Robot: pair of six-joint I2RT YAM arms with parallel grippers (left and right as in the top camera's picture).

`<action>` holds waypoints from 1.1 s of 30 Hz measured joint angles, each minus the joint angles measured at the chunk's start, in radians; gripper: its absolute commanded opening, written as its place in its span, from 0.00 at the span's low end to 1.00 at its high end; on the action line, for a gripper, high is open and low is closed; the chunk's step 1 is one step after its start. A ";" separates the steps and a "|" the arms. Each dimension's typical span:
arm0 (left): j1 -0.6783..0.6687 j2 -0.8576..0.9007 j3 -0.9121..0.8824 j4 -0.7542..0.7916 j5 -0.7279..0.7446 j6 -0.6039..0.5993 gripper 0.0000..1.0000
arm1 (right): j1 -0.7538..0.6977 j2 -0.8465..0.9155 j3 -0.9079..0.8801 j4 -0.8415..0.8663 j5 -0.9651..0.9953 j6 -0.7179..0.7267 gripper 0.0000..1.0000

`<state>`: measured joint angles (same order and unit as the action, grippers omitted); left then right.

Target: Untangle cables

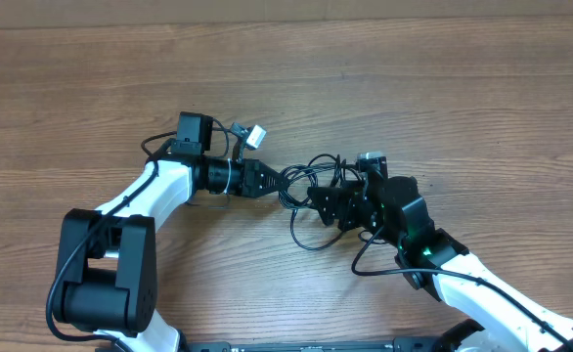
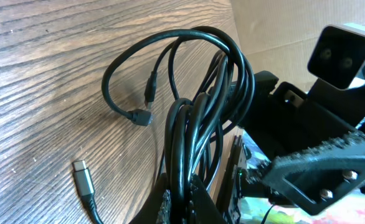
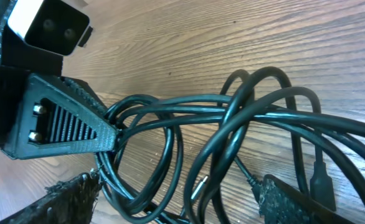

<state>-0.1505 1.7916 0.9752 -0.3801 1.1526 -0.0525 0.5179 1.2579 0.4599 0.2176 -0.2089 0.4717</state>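
Observation:
The cables are a tangle of thin black cords held up above the wooden table between my two grippers, with one loop trailing toward the front. My left gripper is shut on a bundle of several cords. A silver USB-C plug and an angled plug hang from the cords above the wood. My right gripper is open, its two fingers straddling the cords from the other side. A small metal plug tip hangs between them.
A white camera sits on the left wrist. The left gripper's jaw fills the left of the right wrist view. The table's far edge meets a pale wall. Thicker arm wires loop beside each wrist.

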 measured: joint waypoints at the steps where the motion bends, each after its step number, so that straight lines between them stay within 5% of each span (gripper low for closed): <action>1: 0.000 0.000 0.000 0.000 0.000 0.000 0.04 | 0.000 0.000 0.000 -0.001 0.006 -0.002 0.73; 10: 0.000 0.000 0.000 -0.002 0.007 0.000 0.04 | 0.000 0.000 0.000 -0.002 0.051 -0.003 0.42; 23: 0.000 0.000 0.000 0.000 0.045 0.000 0.04 | 0.000 0.000 0.000 -0.002 0.060 -0.001 0.41; 30: -0.001 0.000 0.000 0.014 0.049 0.000 0.04 | 0.000 0.000 0.000 -0.001 0.064 -0.005 0.07; 33: -0.001 0.000 0.000 0.014 0.050 0.000 0.04 | 0.000 0.000 0.000 -0.002 0.068 -0.001 0.04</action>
<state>-0.1513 1.7916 0.9752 -0.3664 1.2022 -0.0525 0.5179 1.2579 0.4599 0.2161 -0.1413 0.4709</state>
